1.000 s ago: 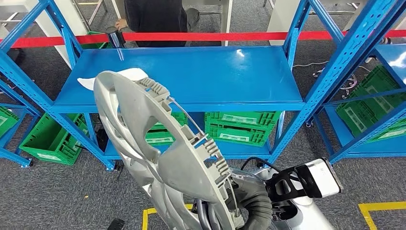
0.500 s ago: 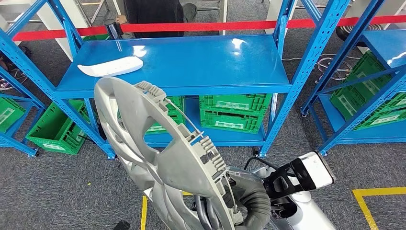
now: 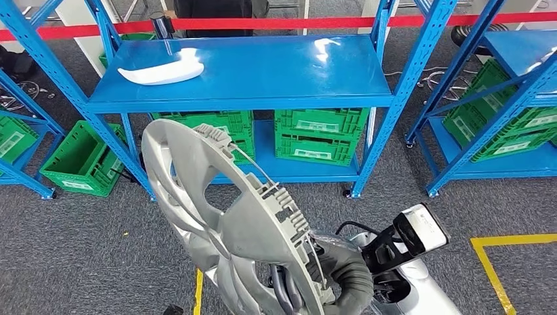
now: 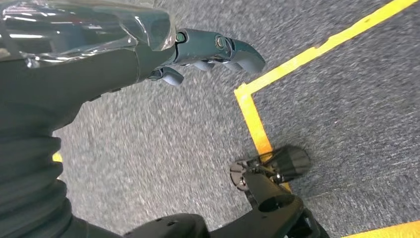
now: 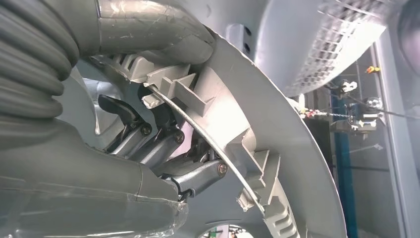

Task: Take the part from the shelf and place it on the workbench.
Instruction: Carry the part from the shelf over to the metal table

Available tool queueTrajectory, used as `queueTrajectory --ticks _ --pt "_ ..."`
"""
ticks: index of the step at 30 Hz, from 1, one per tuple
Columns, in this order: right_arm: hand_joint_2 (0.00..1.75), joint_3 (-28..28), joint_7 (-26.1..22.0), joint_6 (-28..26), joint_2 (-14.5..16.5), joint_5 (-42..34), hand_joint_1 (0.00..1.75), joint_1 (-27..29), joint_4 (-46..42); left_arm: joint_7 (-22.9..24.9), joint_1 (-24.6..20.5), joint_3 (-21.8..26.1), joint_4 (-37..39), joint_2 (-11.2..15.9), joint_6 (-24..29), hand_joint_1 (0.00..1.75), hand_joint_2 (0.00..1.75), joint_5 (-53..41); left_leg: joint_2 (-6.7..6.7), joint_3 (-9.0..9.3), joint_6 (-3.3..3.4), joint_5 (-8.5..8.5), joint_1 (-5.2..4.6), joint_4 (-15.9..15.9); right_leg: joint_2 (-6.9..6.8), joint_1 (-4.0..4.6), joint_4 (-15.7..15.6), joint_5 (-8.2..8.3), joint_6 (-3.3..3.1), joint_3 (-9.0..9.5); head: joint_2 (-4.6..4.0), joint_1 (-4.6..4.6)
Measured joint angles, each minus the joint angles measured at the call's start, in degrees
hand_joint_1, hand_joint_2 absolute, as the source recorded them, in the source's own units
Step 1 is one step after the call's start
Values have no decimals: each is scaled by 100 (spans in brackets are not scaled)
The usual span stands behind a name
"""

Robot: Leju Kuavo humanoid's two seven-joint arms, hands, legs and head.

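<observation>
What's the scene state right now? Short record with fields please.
held part: grey wheel cover, tilted on edge in front of the robot
right hand: fingers curled through the cover's rim from behind, gripping it
left hand: hangs over the grey carpet, holds nothing, fingers slightly bent
shelf: blue rack ahead, with a white part on its top level
below shelf: green crates on the lower level
floor: yellow tape line
workbench: cannot tell from these views
</observation>
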Motion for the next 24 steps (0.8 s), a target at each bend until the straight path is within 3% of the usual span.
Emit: queueTrajectory --ticks 2,3,5,6,8,10,11,12,13,15,17,18,19,21,22,24 --pt "175 28 63 -51 67 -82 175 -78 22 -22 -1 49 2 21 26 0 175 59 -2 -177 -76 67 1 157 9 4 -657 -202 -52 423 0 -10" --pt "175 41 82 -66 96 -101 175 -102 32 -28 5 69 3 33 32 0 175 70 -6 -225 -107 114 4 186 11 30 -800 -305 -114 481 0 -15" --pt "175 66 101 -81 129 -124 175 -126 49 -34 35 96 9 45 36 0 175 89 -15 -270 -160 200 37 179 -3 40 -826 -258 -246 383 0 -22" --pt "175 79 106 -84 140 -131 175 -139 59 -34 59 101 11 49 36 0 175 99 -20 -300 -189 119 55 213 -12 40 -824 -194 -308 330 0 -22" --pt "175 100 110 -86 170 -137 175 -162 70 -35 89 105 14 47 36 0 175 113 -37 -411 -251 -382 77 594 -22 32 -826 -41 -394 197 0 -27" --pt "175 109 110 -87 197 -138 175 -177 75 -37 93 119 13 42 36 0 175 116 -49 -545 -295 -969 83 1351 -23 54 -819 108 -419 37 0 -30" --pt "175 112 110 -87 203 -138 175 -180 81 -37 93 128 14 42 36 0 175 116 -50 -565 -298 -1092 85 1680 -23 68 -815 178 -418 -51 0 -28" --pt "175 115 111 -88 206 -137 175 -182 88 -38 93 136 14 42 36 0 175 117 -50 -504 -287 -1080 85 1850 -23 83 -813 245 -415 -138 0 -28" --pt "175 120 112 -88 206 -137 175 -183 95 -38 93 140 14 42 36 0 175 117 -52 -343 -260 -971 83 1807 -22 98 -813 308 -411 -216 0 -30" --pt "175 126 112 -89 214 -136 175 -192 103 -38 84 146 14 52 36 0 175 117 -69 262 -149 -790 58 1130 -17 119 -816 428 -397 -339 0 -29" --pt "175 127 112 -86 232 -137 175 -213 104 -43 66 150 12 72 42 0 175 125 -84 829 -47 -895 12 327 -19 117 -829 533 -346 -390 0 -25" --pt "175 130 112 -84 245 -137 175 -226 104 -50 59 156 11 83 52 0 175 146 -86 954 -12 -962 -19 113 -25 94 -844 584 -304 -396 0 -26" --pt "175 132 113 -81 257 -138 175 -243 104 -58 57 169 11 86 68 0 175 181 -84 986 15 -951 -47 28 -30 80 -873 645 -260 -397 0 -27" --pt "175 134 121 -77 283 -139 175 -269 104 -65 50 214 9 75 107 0 175 252 -66 932 96 -756 -61 -88 -25 80 -886 677 -220 -437 0 -26" --pt "175 127 127 -75 292 -136 175 -280 105 -57 36 233 5 59 125 0 175 273 -55 884 134 -645 -54 -154 -18 95 -808 568 -245 -488 0 -21" --pt "175 101 136 -66 293 -126 175 -282 108 -29 -10 248 -9 -4 158 0 175 278 -41 733 151 -451 -45 -221 -10 109 -353 95 -334 -647 0 -15"
